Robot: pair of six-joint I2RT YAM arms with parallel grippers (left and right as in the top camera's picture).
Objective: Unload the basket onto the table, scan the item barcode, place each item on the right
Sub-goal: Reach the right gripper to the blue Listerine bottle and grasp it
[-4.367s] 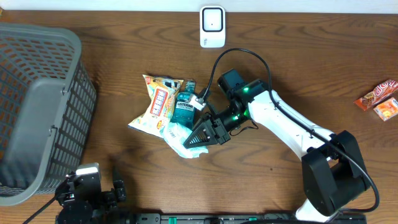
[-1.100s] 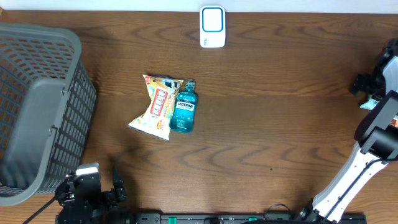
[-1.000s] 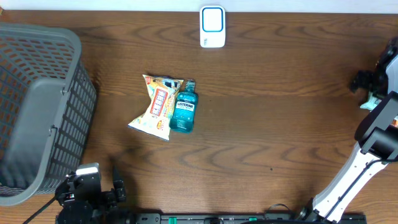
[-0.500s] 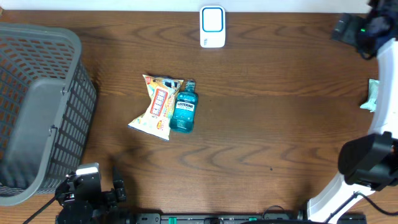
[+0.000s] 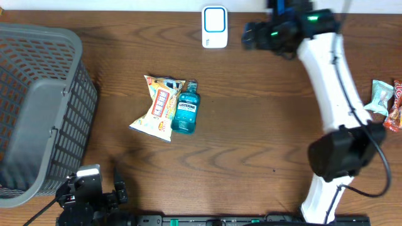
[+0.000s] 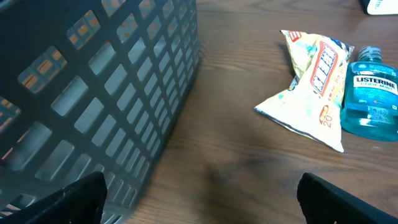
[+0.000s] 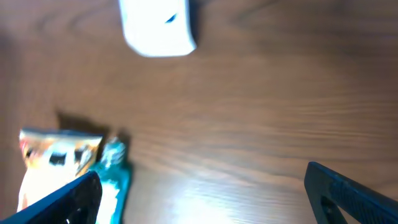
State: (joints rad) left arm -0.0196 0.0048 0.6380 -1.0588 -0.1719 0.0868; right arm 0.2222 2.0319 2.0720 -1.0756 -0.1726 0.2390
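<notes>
A white barcode scanner (image 5: 215, 26) stands at the table's back edge, blurred in the right wrist view (image 7: 158, 25). Mid-table lie a yellow snack bag (image 5: 159, 107) and a teal Listerine bottle (image 5: 185, 110) side by side, touching. Both show in the left wrist view, the bag (image 6: 312, 90) and the bottle (image 6: 374, 99). My right gripper (image 5: 253, 34) hovers open and empty just right of the scanner. My left gripper (image 5: 118, 182) rests open and empty at the front left.
A grey plastic basket (image 5: 38, 107) fills the left side and stands close to my left gripper's left finger (image 6: 71, 200). A mint-green packet (image 5: 380, 96) and a red packet (image 5: 396, 107) lie at the right edge.
My right arm has swung from the table's right edge to the back beside the scanner. The mint-green packet it held earlier now lies at the right edge. The left arm has not moved.
</notes>
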